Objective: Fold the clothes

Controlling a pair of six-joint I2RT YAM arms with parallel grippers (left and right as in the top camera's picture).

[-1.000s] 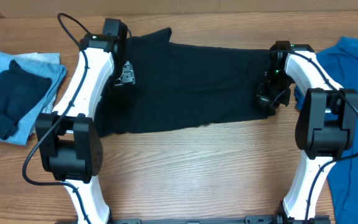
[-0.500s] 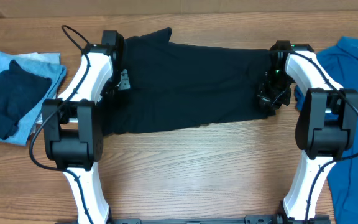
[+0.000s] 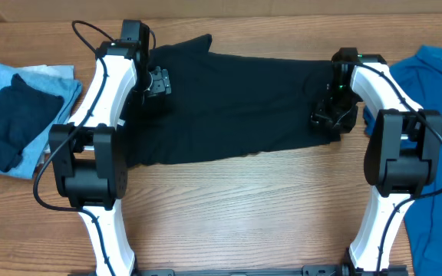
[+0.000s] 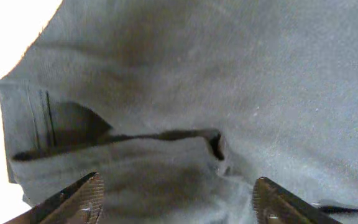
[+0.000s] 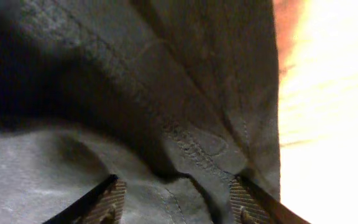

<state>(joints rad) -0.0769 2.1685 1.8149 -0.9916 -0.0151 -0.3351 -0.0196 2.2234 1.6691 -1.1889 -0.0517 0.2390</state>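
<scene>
Overhead view shows the black garment (image 3: 236,103) laid out folded in half lengthwise at the middle of the table (image 3: 236,215), left gripper (image 3: 158,83) and right gripper (image 3: 321,119) both with fingers apart over its opposite ends, gripping nothing; judged: one folded pile (image 3: 18,115) done, this piece and the blue shirt (image 3: 436,84) outstanding.

Tool (image 5: 174,190): I see jaws spread over cloth.
Garment (image 5: 135,81): dark, seamed, creased ahead of tool.
Bench (image 5: 328,124): bright, right of tool.
</scene>
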